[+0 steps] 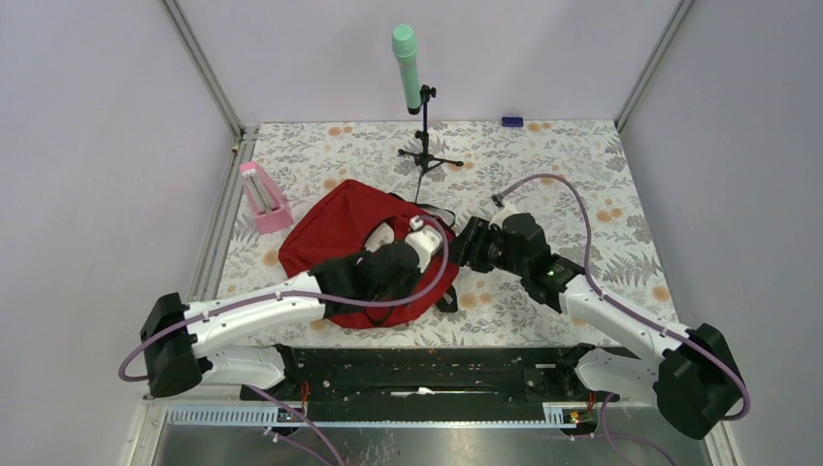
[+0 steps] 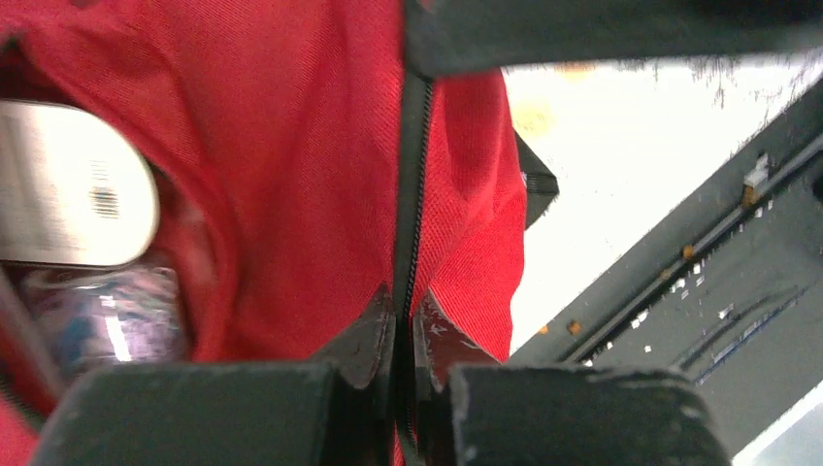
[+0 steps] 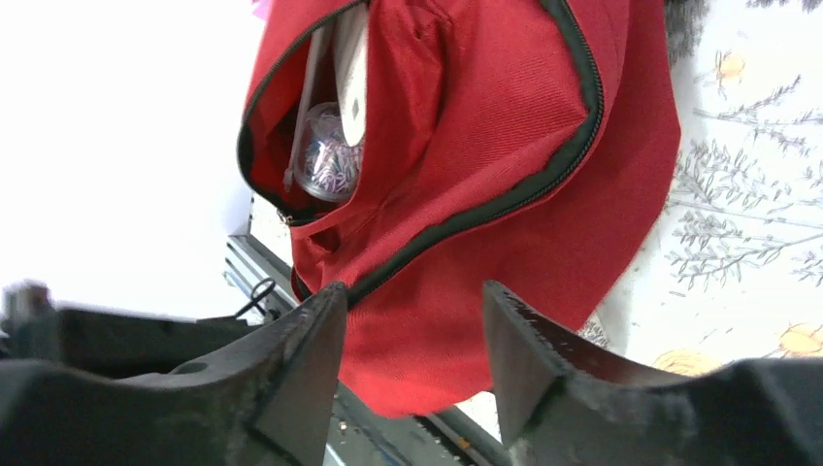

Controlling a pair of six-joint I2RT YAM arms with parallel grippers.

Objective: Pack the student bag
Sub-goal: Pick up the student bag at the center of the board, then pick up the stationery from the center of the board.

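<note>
Bag [image 1: 330, 228] loaded, pocket [image 3: 291, 146] gaping. Left end effector [image 2: 409, 335] clenched on zipper [image 2: 415, 175]; right end effector [image 3: 412, 340] released. Closing remains.

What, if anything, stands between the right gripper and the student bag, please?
Nothing visible does. The right gripper is open, and its wrist view shows the student bag directly ahead of it, red fabric filling the gap between its jaws, with no other object in between.

Left arm [image 1: 262, 313] hides much of the student bag [image 1: 330, 223] overhead; contents [image 2: 97, 320] blurred.
</note>
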